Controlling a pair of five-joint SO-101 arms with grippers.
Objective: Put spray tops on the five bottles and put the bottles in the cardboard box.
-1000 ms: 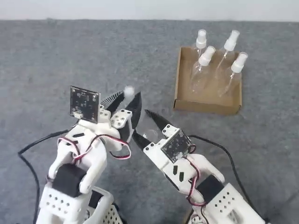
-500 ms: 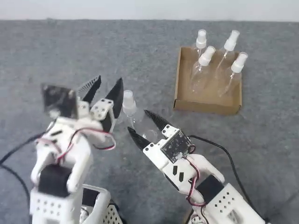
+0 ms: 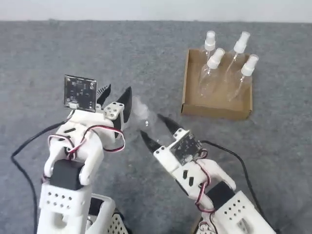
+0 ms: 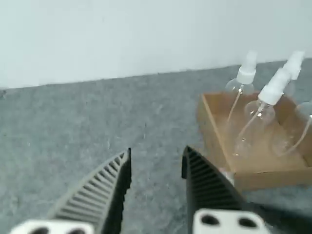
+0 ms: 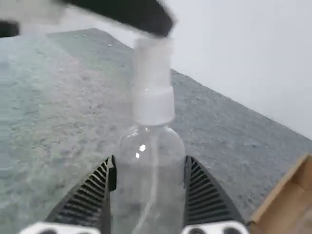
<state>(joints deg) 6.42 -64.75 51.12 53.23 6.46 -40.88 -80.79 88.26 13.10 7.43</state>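
Altogether five bottles show, each with a white spray top. Four bottles (image 3: pixel 210 80) stand in the one cardboard box (image 3: pixel 214 112) at the upper right of the high view, on the grey desk (image 3: pixel 58 48). At centre frame, the right end effector (image 3: pixel 150 125) is clamped on the body of the fifth bottle (image 5: pixel 146 156), which stands upright with its spray top (image 5: pixel 152 92) on. Just left of it, the left end effector (image 3: pixel 118 90) has its fingers spread apart around nothing, close beside that bottle's top but not touching it.
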